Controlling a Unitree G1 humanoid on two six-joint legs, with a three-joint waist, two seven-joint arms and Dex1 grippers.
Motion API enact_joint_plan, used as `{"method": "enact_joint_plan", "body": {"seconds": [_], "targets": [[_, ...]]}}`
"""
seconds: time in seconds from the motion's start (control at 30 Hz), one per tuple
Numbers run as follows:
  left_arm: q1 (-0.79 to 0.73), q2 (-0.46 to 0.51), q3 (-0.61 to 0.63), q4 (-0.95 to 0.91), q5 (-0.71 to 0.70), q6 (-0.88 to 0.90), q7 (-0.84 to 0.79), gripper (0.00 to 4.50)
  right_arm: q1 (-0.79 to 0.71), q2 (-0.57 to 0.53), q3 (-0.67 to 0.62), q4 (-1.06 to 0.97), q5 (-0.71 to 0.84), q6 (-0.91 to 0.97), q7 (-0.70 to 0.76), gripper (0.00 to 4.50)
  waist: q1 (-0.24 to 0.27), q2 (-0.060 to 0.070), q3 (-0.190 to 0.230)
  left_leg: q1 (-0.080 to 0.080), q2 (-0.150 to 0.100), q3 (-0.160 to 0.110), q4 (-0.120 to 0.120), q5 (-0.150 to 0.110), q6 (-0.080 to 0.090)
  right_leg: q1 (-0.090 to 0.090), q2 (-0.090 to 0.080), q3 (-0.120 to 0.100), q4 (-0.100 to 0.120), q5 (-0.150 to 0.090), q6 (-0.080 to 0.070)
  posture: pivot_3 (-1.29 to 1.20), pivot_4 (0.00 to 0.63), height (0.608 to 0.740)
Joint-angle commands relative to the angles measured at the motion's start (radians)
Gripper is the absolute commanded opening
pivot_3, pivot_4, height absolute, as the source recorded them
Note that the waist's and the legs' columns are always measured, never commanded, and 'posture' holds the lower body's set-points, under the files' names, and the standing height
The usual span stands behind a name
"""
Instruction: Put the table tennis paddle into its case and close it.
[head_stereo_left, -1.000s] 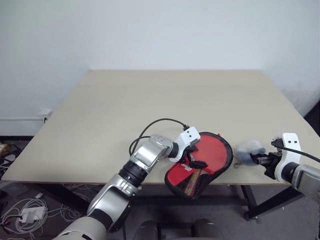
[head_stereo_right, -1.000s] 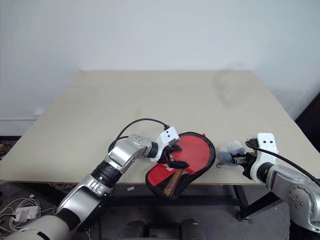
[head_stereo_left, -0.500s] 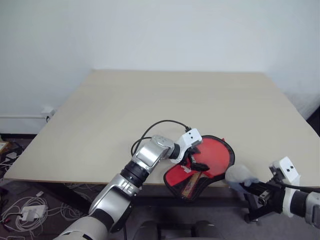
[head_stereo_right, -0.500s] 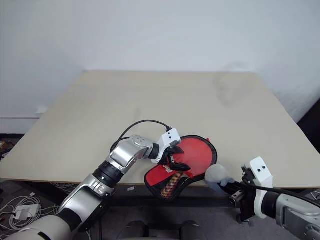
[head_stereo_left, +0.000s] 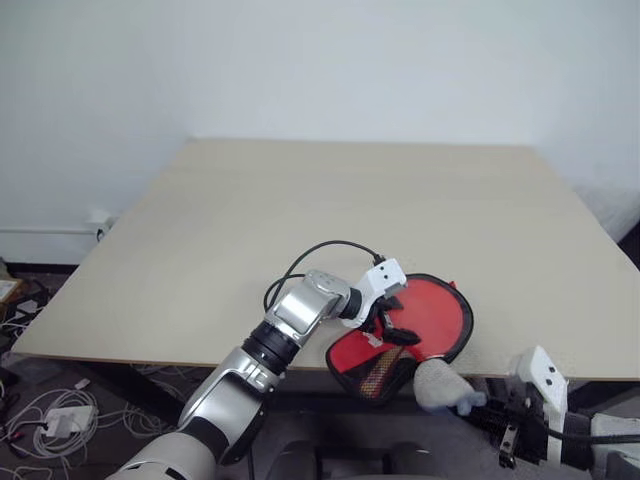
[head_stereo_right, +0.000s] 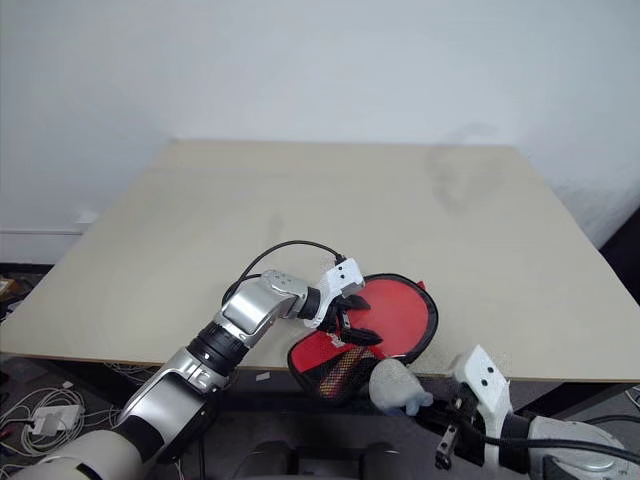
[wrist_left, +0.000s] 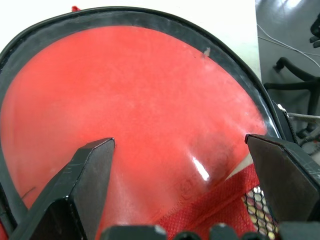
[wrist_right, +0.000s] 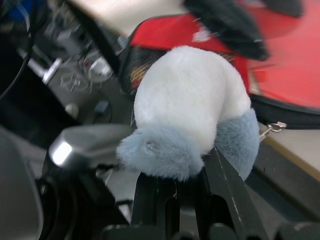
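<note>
The table tennis paddle (head_stereo_left: 437, 314) lies red face up inside the open case (head_stereo_left: 368, 368), at the table's near edge. The case's mesh end hangs over that edge. My left gripper (head_stereo_left: 392, 322) hovers open just above the red face, one finger (wrist_left: 85, 170) on each side, with the black zipper rim (wrist_left: 125, 11) curving beyond. My right gripper (head_stereo_right: 428, 408) is in front of the table edge, shut on a grey-blue and white plush toy (head_stereo_left: 437, 384). From the right wrist, the plush toy (wrist_right: 190, 110) sits atop the fingers, with the case behind it.
The pale wooden table (head_stereo_left: 350, 200) stretches bare toward a white wall. Cables and a white power adapter (head_stereo_left: 60, 425) lie on the floor at the left. A small metal clasp (wrist_right: 270, 130) dangles by the plush, near the case rim.
My right gripper has carried the plush toy from the tabletop right of the case back toward me and leftward, out past the table's front edge. The left gripper has kept still over the paddle.
</note>
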Motion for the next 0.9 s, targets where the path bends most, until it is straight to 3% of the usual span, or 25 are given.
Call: {"method": "enact_joint_plan", "body": {"seconds": [0.03, 0.17, 0.33, 0.63, 0.9], "targets": [[0.034, 0.021, -0.068, 0.059, 0.032, 0.076, -0.009, 4.50, 0.044, -0.051, 0.116, -0.069, -0.026, -0.057, 0.095, 0.00, 0.000, 0.000, 0.000, 0.000, 0.000, 0.000, 0.000, 0.000, 0.000, 0.000, 0.000, 0.000, 0.000, 0.000, 0.000, 0.00, 0.000, 0.740], [0.034, 0.026, -0.075, 0.053, 0.038, 0.075, -0.020, 4.50, 0.018, -0.092, 0.204, -0.047, -0.083, -0.112, 0.112, 0.00, 0.000, -0.003, -0.002, 0.000, 0.000, 0.000, 0.001, -0.001, 0.000, 0.000, 0.000, 0.000, -0.001, 0.000, 0.000, 0.00, 0.000, 0.740], [0.023, 0.028, -0.086, 0.055, 0.038, 0.072, -0.029, 4.50, -0.146, -0.144, 0.389, 0.066, -0.246, -0.168, 0.123, 0.00, -0.001, -0.011, -0.008, 0.001, 0.000, 0.000, 0.001, -0.002, -0.001, 0.000, 0.000, 0.000, 0.000, -0.001, -0.001, 0.00, 0.000, 0.740], [0.028, 0.040, -0.110, 0.046, 0.039, 0.072, -0.044, 4.50, -0.485, -0.034, 0.570, 0.233, -0.294, -0.200, 0.186, 0.00, -0.002, -0.015, -0.011, 0.001, 0.001, 0.001, 0.003, -0.002, -0.001, 0.001, 0.000, 0.000, 0.001, -0.001, -0.001, 0.00, 0.000, 0.740], [0.048, 0.064, -0.127, 0.009, 0.032, 0.093, -0.061, 4.50, -0.522, -0.113, 0.644, 0.250, -0.369, -0.395, 0.376, 0.00, -0.002, -0.015, -0.011, 0.001, 0.002, 0.001, 0.002, -0.003, -0.001, 0.000, 0.002, 0.000, 0.001, -0.001, -0.001, 0.00, 0.000, 0.740]]}}
